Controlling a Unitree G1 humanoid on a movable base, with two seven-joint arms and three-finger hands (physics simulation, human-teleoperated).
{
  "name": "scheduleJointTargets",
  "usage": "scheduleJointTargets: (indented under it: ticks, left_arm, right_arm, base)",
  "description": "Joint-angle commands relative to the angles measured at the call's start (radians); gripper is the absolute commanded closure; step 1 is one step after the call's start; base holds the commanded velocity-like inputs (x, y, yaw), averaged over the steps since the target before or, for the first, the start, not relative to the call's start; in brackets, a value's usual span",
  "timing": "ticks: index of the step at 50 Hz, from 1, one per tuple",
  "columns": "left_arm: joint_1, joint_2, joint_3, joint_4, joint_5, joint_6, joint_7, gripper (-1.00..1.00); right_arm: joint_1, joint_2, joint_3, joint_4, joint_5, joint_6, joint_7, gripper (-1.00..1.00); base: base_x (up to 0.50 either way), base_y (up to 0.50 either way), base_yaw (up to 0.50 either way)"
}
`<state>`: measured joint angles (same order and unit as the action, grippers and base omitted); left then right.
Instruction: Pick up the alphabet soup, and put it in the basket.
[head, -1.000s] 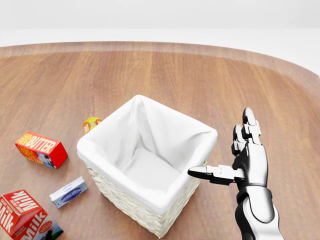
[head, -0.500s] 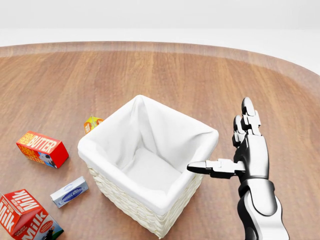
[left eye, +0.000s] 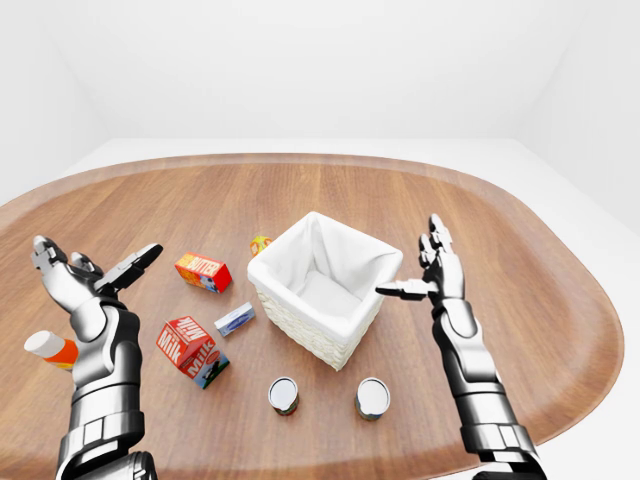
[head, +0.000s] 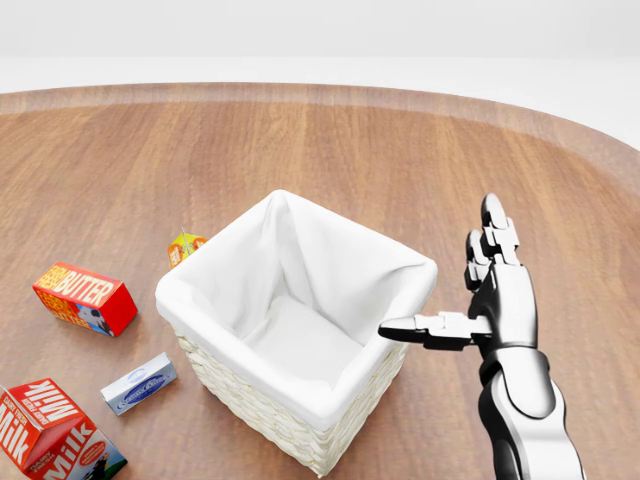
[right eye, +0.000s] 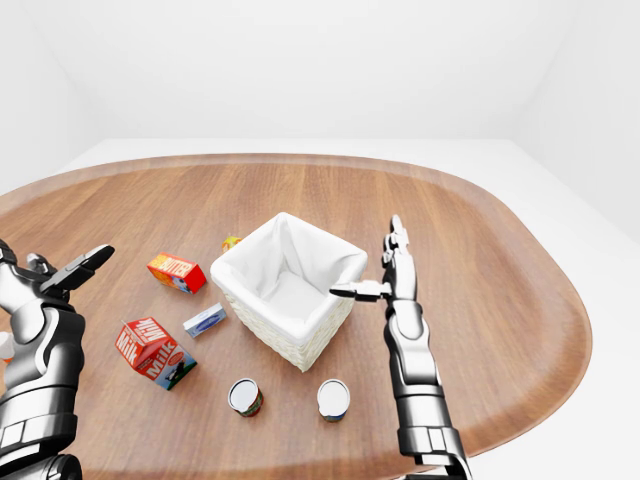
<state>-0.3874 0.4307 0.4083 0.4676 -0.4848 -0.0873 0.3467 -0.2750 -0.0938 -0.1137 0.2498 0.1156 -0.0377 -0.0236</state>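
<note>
Right robot hand (head: 470, 300) raised, fingers spread, empty, just beside the basket (left eye: 322, 285) rim. Left robot hand (left eye: 85, 280) likewise spread and empty. Two cans (left eye: 283, 394) stand upright on the counter (left eye: 540, 260) below the basket; which is alphabet soup cannot be told.

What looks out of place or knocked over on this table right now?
Little stands out. The milk carton and butter box lie on their sides at the left-eye view's left. Two cans stand upright below the basket, which holds nothing.

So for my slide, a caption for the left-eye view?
Both hands open, left hand at the far left, right hand raised beside the basket; two cans wait below.
</note>
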Motion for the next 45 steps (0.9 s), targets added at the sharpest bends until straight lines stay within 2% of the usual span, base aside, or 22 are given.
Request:
scheduleJointTargets:
  ticks: [1, 21, 23, 27, 28, 29, 30, 45]
  left_arm:
    - [-0.001, 0.001, 0.000, 0.003, 0.004, 0.000, 0.005, -1.00]
    - [-0.001, 0.001, 0.000, 0.003, 0.003, 0.000, 0.005, -1.00]
    - [-0.003, 0.001, -0.001, 0.008, 0.004, 0.000, 0.004, -1.00]
    - [-0.003, 0.001, -0.001, 0.009, 0.004, 0.000, 0.004, -1.00]
    - [-0.004, 0.001, -0.002, 0.013, 0.004, 0.000, 0.002, -1.00]
    - [-0.003, 0.002, 0.000, 0.007, 0.002, 0.000, 0.006, -1.00]
    - [-0.002, 0.002, 0.000, 0.007, 0.002, 0.000, 0.007, -1.00]
    - [-0.006, 0.003, -0.001, 0.015, 0.004, 0.000, 0.012, -1.00]
  right_arm:
    - [-0.029, -0.007, 0.001, 0.043, -0.009, 0.001, 0.006, -1.00]
    - [-0.029, -0.006, 0.001, 0.043, -0.010, 0.001, 0.006, -1.00]
    - [-0.007, -0.008, 0.012, 0.020, -0.037, 0.021, 0.001, -1.00]
    - [-0.006, -0.006, 0.009, 0.019, -0.041, 0.022, 0.003, -1.00]
    - [0.014, 0.000, 0.004, 0.005, -0.032, 0.015, 0.004, -1.00]
    - [0.081, 0.014, 0.022, 0.005, -0.067, -0.023, -0.009, -1.00]
    - [0.094, 0.018, 0.022, 0.016, -0.076, -0.047, -0.012, -1.00]
    - [0.157, 0.021, 0.001, 0.034, -0.035, -0.050, 0.035, -1.00]
  base:
    - [0.00, 0.00, 0.00]
    - [0.00, 0.00, 0.00]
    - [0.00, 0.00, 0.00]
    - [0.00, 0.00, 0.00]
    - [0.00, 0.00, 0.00]
    - [0.00, 0.00, 0.00]
    - [0.00, 0.00, 0.00]
    - [0.00, 0.00, 0.00]
